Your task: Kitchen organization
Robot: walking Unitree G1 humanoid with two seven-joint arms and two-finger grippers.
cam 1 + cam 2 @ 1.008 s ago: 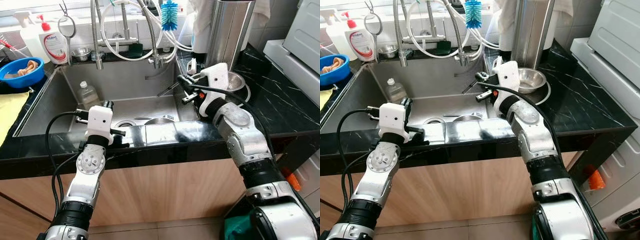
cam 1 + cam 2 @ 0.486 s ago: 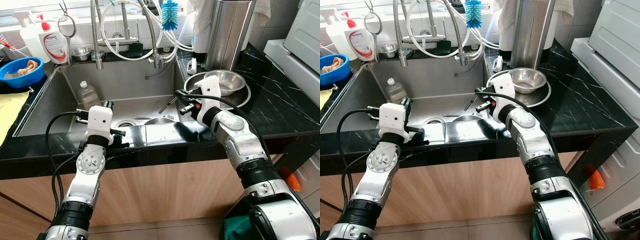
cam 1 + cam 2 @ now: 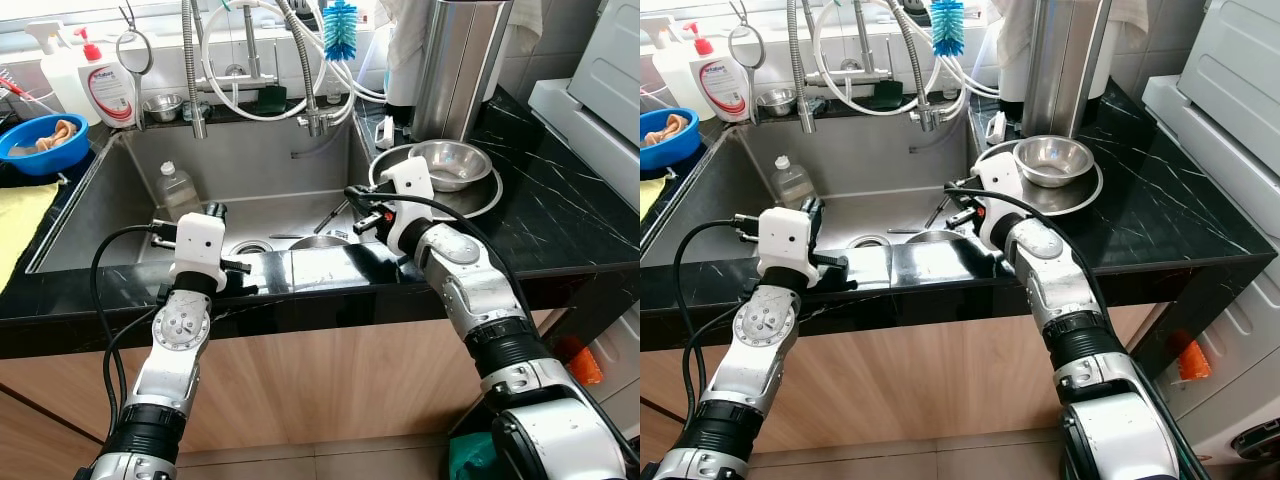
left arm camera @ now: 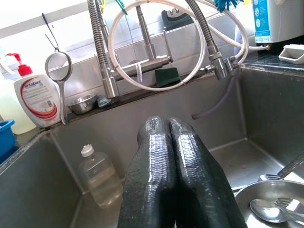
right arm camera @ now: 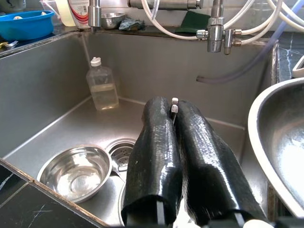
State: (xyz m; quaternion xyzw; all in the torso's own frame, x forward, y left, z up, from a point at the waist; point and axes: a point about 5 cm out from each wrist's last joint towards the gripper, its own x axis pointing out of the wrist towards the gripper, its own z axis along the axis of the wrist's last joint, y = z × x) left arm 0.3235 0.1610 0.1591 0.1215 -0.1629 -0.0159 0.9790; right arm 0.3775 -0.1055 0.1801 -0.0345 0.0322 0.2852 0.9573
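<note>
mid-frame over the sink, my right gripper has swung back from the counter bowl, pinching a utensil; left gripper closed, empty. utensil's next.

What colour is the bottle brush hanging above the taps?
Bright blue bristles on the bottle brush, clearest in the left eye view.

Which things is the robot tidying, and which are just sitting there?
Job: right gripper, jaws shut on a metal utensil; sink bowl with spoon; counter bowl.
Just there: soap bottle, clear bottle, blue brush, blue tub, idle left gripper.
</note>
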